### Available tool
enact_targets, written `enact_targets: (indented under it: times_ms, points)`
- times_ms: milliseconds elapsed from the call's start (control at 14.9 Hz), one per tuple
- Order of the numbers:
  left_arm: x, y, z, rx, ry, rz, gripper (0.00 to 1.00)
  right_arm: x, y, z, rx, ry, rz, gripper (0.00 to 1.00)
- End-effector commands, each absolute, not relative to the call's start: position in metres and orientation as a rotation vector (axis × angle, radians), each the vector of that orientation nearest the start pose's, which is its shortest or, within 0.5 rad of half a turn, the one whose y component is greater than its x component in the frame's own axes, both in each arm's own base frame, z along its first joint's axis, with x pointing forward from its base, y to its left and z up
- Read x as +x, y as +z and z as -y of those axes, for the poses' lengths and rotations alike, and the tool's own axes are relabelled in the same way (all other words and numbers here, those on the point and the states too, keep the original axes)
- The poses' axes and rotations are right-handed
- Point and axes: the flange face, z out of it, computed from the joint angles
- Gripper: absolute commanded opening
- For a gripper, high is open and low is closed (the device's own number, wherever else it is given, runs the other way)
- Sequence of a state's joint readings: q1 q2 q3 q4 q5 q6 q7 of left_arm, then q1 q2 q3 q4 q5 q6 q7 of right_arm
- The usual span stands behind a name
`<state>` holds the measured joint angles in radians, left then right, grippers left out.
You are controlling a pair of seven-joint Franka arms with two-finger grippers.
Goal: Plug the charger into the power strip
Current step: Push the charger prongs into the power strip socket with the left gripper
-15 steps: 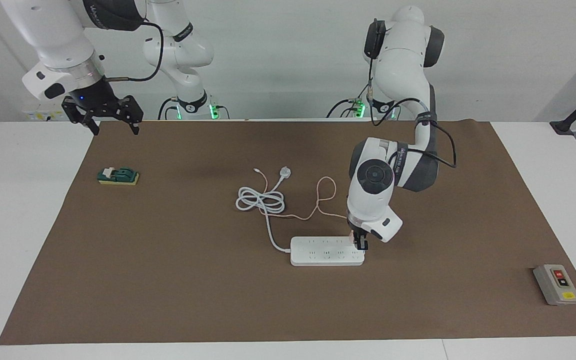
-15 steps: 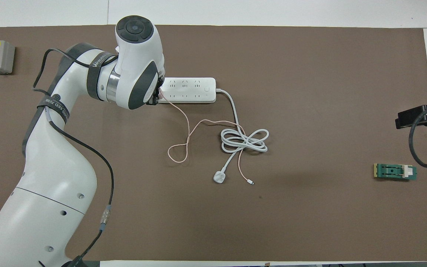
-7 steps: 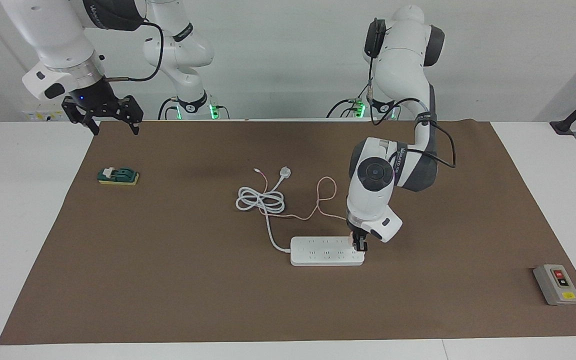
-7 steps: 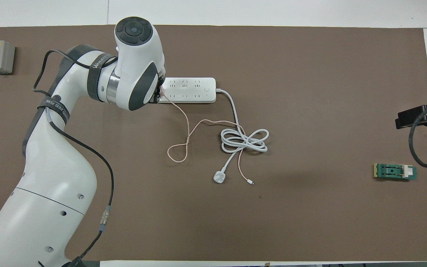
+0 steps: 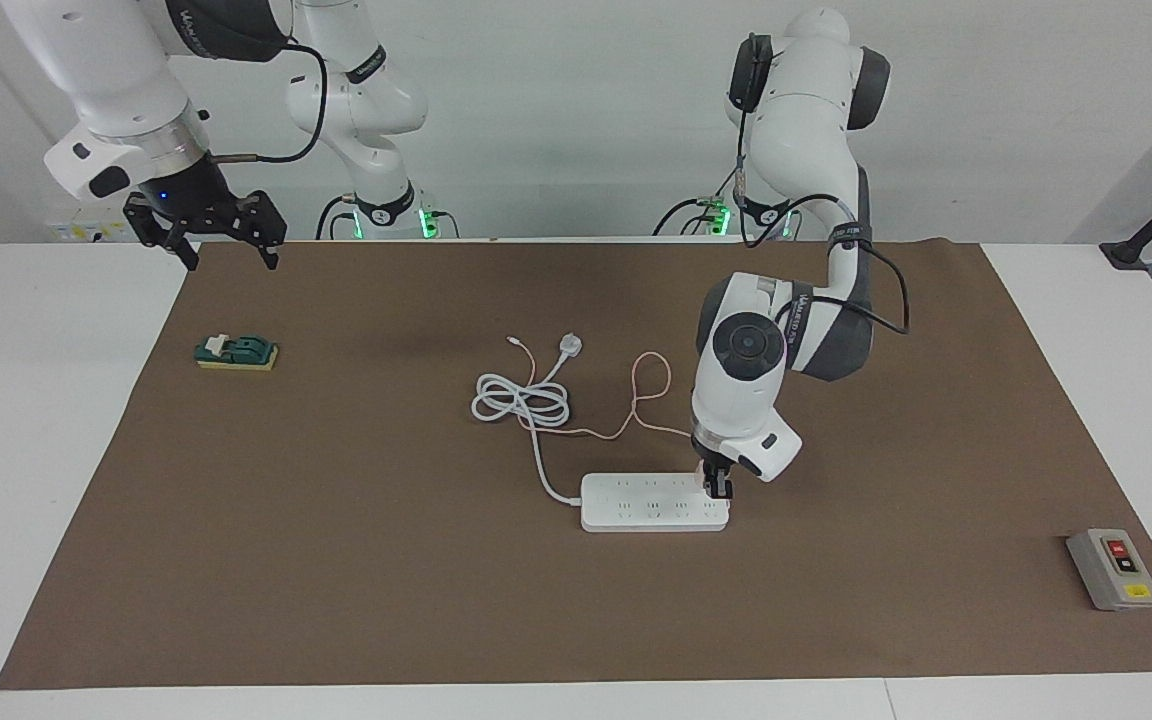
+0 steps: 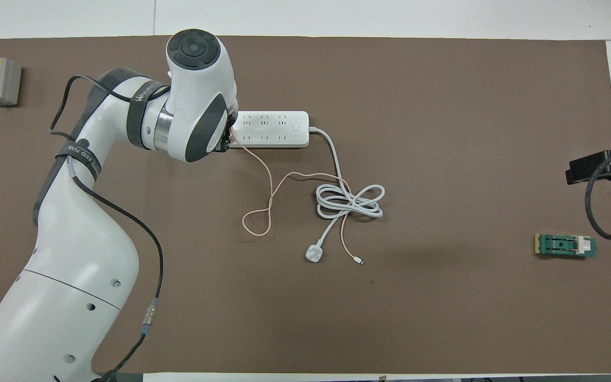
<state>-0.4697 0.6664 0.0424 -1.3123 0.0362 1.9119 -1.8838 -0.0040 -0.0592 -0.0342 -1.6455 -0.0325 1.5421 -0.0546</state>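
1. The left claw (image 5: 718, 488) is clamped on the charger (image 5: 704, 480), low and right of centre in the facing view, pressed down over the strip (image 5: 654, 502).
2. The charger sits at the strip's end toward the left arm's side of the surface, in the socket row nearer the robots; whether its prongs are fully seated cannot be told.
3. The strip's long axis runs across the frame, so the plug's path is straight down from the claw, judging by this pose.
4. The pink cable (image 6: 270, 183) trails from the charger toward the robots, crossing the coiled white cord (image 6: 349, 201).
5. The right claw (image 5: 226, 245) waits wide open at upper left, well apart and the farther arm.
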Motion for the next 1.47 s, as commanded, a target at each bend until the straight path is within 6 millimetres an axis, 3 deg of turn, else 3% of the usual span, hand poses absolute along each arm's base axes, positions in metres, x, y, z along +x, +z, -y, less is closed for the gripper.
enact_targets:
  times_ms: [0, 201, 871, 1406]
  points:
    - [0.648, 0.328, 0.305, -2.304, -0.015, 1.979, 0.0, 0.527, 0.623, 0.029, -3.174, 0.052, 0.049, 1.0]
    - [0.648, 0.329, 0.306, -2.316, -0.022, 1.987, 0.0, 0.527, 0.623, 0.029, -3.172, 0.049, 0.049, 1.0]
    - [0.632, 0.302, 0.306, -2.364, -0.059, 2.013, 0.0, 0.527, 0.623, 0.029, -3.172, 0.049, 0.049, 1.0]
    - [0.625, 0.297, 0.309, -2.369, -0.061, 1.983, 0.0, 0.527, 0.623, 0.029, -3.172, 0.049, 0.049, 1.0]
